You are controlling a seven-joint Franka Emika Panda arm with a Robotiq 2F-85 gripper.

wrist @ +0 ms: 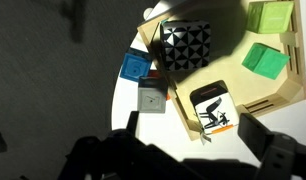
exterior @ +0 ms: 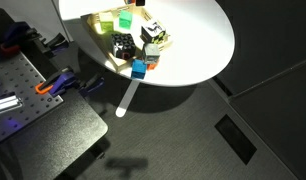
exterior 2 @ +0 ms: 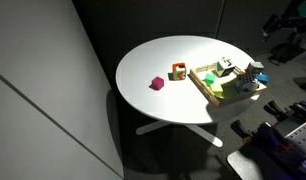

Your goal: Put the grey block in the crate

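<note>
This looks like a robotics lab set up in an office-type room; a metal plate drilled with a grid of holes (exterior: 21,88) stands beside the table, with orange-handled clamps (exterior: 55,85) fastened on it; the floor is dark carpet (exterior: 193,130) with a rectangular floor hatch (exterior: 236,138); a plain round white table (exterior 2: 153,60) stands on a splayed white base beside a pale grey partition wall (exterior 2: 33,90); black equipment (exterior 2: 278,140) crowds the table's edge.

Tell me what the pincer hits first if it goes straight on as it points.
Most likely the white block with a black figure, by the corner of the crate, lying between the fingers of the open pincer. The grey block sits to one side. Depth is unclear.
</note>
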